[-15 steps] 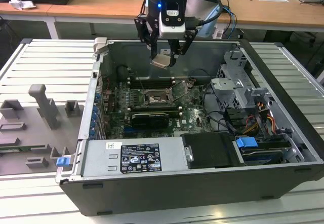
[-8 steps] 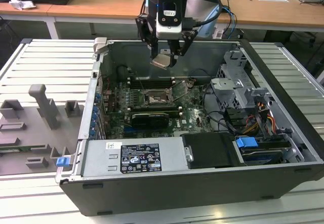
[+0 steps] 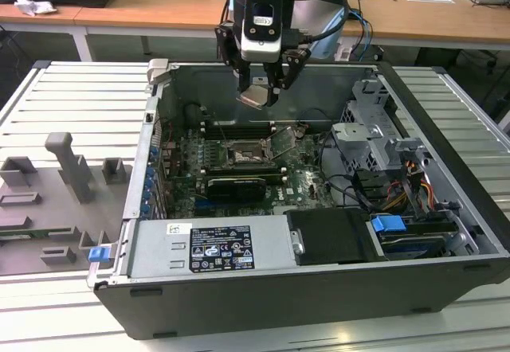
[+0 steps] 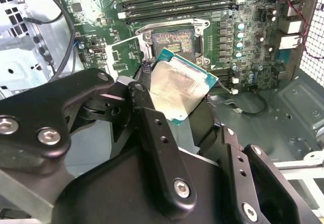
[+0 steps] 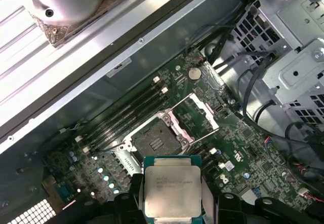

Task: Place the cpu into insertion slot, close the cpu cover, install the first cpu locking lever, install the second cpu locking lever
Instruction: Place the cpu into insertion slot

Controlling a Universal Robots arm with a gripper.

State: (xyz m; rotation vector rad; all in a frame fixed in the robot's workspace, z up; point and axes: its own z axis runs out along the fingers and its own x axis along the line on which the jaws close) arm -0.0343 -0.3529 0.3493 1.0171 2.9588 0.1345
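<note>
My gripper (image 3: 259, 93) hangs above the open computer case, shut on the cpu (image 3: 256, 98), a flat square chip with a silvery-beige top, held tilted. In both wrist views the cpu (image 4: 179, 89) (image 5: 172, 188) sits between the black fingers (image 4: 152, 127). Below it on the green board lies the insertion slot (image 3: 243, 155) (image 4: 174, 41) (image 5: 154, 140), dark, square, metal-rimmed and with nothing in it. The cpu cover (image 5: 195, 115) (image 4: 126, 57) (image 3: 280, 142), a thin silvery frame, stands swung open beside the slot. The chip is well above the slot, not touching it.
Long memory slots (image 3: 239, 127) run just behind the socket, and a long black expansion card (image 3: 237, 186) lies in front of it. A grey power supply (image 3: 211, 248) fills the case front. Drive cage (image 3: 370, 137) and cables stand at the exterior view's right. Grey fixture blocks (image 3: 68, 169) sit outside the case.
</note>
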